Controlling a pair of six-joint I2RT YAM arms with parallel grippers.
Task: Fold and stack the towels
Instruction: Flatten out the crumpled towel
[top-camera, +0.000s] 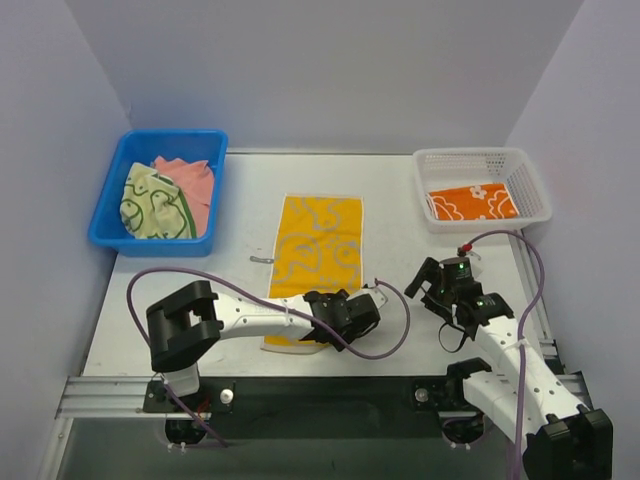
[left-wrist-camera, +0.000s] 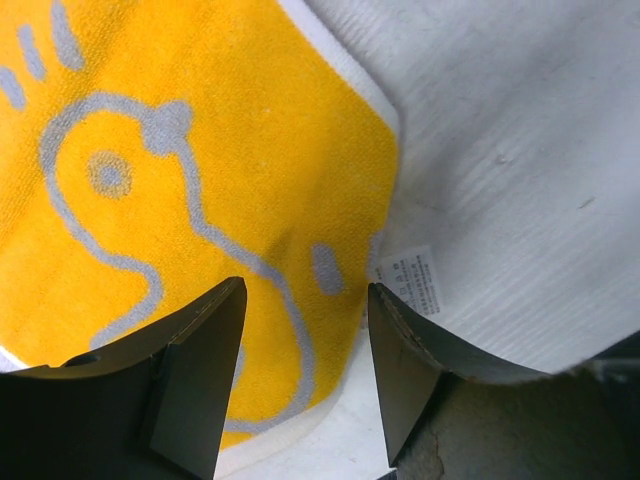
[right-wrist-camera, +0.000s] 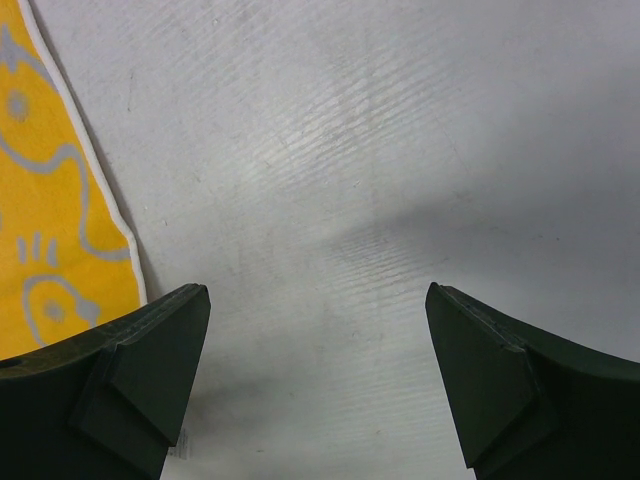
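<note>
White table (top-camera: 406, 264), pale lilac walls (top-camera: 300, 70). Left gripper (left-wrist-camera: 305, 290) stands partly open, gripping nothing, with the yellow towel (left-wrist-camera: 200, 150) corner lying between its fingers. Right gripper (right-wrist-camera: 318, 292) gapes wide over table, the towel just outside one finger.

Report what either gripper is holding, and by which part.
Nothing is held. The left gripper stands open over a corner of the yellow towel; the right gripper, open, over the table.
</note>
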